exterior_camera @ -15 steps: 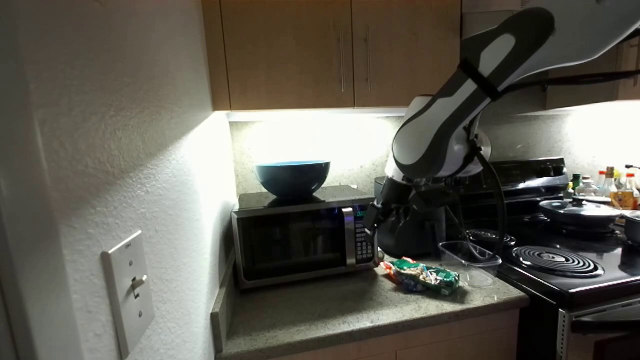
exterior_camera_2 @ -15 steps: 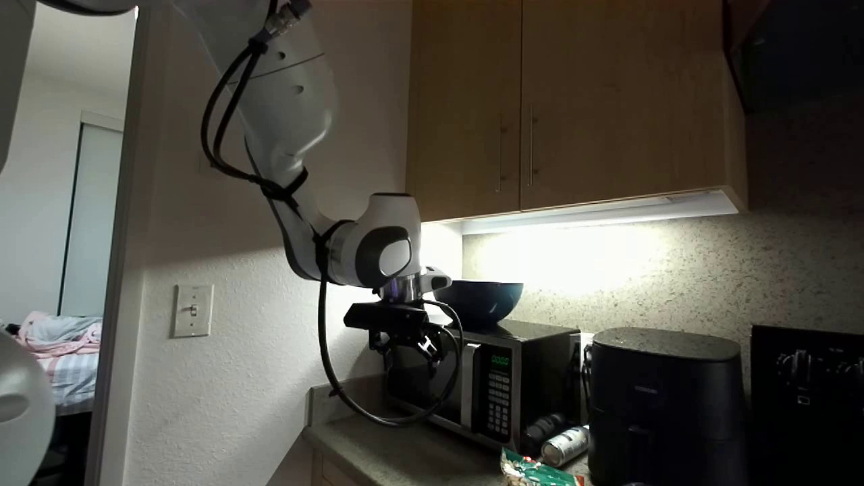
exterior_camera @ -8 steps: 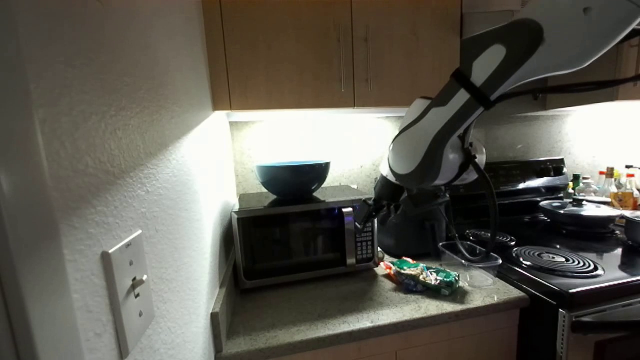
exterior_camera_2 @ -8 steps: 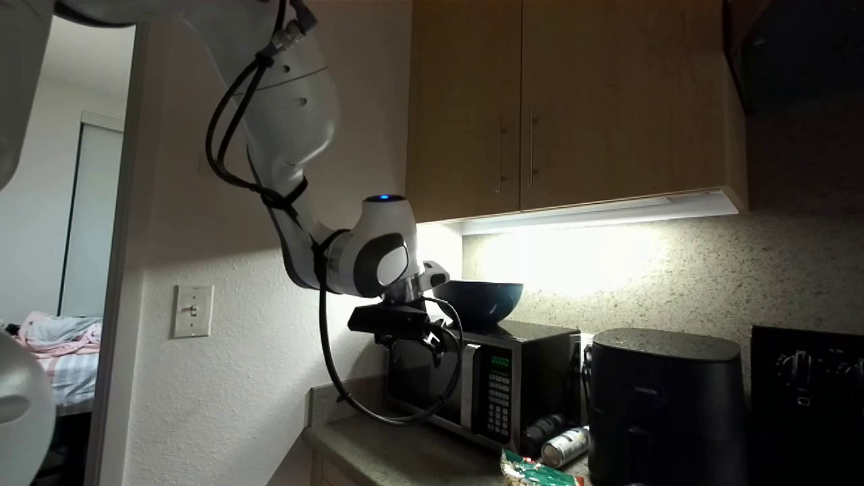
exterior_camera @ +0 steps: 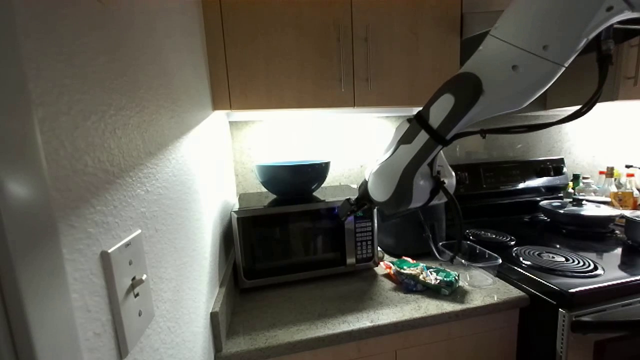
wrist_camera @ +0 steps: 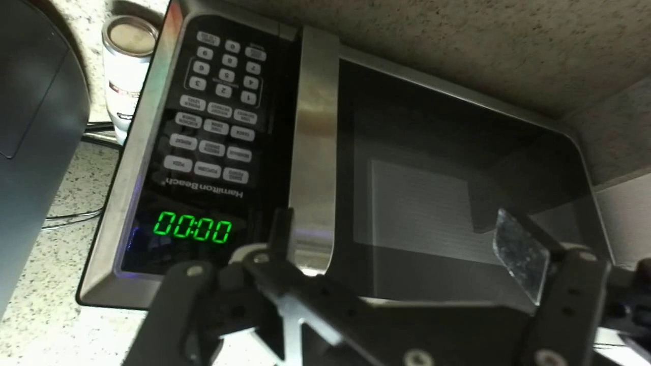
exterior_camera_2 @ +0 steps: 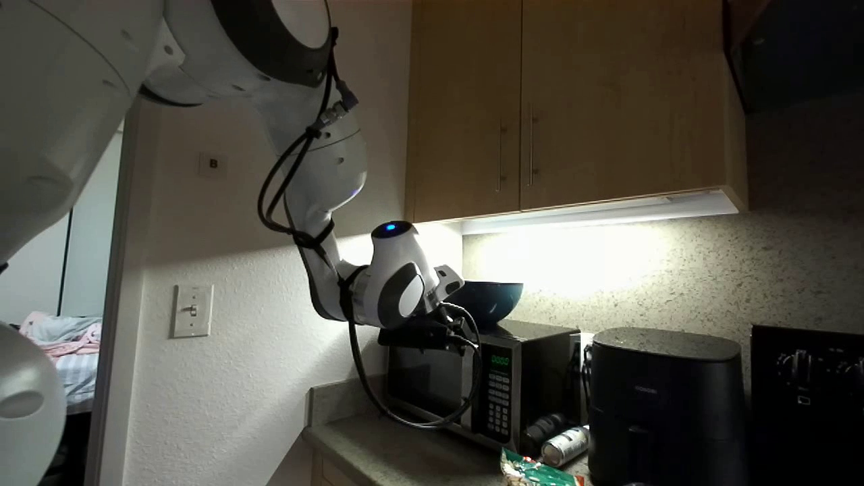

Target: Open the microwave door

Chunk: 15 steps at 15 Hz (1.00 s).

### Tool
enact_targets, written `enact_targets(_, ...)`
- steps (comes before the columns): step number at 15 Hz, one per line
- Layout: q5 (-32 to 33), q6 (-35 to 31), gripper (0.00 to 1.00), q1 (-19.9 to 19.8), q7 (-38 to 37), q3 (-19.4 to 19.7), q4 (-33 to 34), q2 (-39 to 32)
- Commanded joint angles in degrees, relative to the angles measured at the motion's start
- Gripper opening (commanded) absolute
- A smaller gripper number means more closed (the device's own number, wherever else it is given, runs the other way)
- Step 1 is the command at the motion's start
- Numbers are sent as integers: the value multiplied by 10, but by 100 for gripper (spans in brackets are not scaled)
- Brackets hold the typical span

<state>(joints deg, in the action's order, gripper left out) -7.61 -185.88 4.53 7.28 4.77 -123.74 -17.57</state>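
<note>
The silver-and-black microwave [exterior_camera: 364, 242] stands on the counter, its control panel [wrist_camera: 208, 137] lit with green digits. The microwave door [exterior_camera: 292, 245] is shut; its dark window also shows in the wrist view [wrist_camera: 432, 178]. Its upright silver handle [wrist_camera: 315, 132] is beside the control panel. My gripper [wrist_camera: 402, 241] is open and empty. In the wrist view, one finger overlaps the handle's edge near its top end and the other is over the door window; contact cannot be told. In an exterior view, the gripper [exterior_camera: 347, 207] is at the handle's upper end. The camera and cables hide the fingers in an exterior view.
A dark blue bowl [exterior_camera: 292, 179] sits on the microwave. A black cylindrical appliance [exterior_camera_2: 668, 405] and a can [exterior_camera_2: 565, 445] stand and lie at its side. A green snack bag [exterior_camera: 422, 275] and clear plastic container [exterior_camera: 470, 257] lie on the counter. A wall [exterior_camera: 150, 175] borders the microwave.
The arm has moved toward the microwave. The gripper has tilted forward and shifted from beside the control panel to the handle's upper end. The door has not moved.
</note>
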Motion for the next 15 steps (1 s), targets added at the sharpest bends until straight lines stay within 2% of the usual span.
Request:
enact_targets(1, 29, 0, 100, -10, -24, -5, 3, -3)
enact_targets(6, 29, -1, 100, -9, -24, -4, 5, -4)
enact_targets(7, 4, -15, 100, 7, -3, 12, 21, -21)
enact_targets(10, 4, -20, 100, 18, -9, 35, 63, -57)
enact_targets(15, -5, -5, 100, 21, -17, 47, 147, -117)
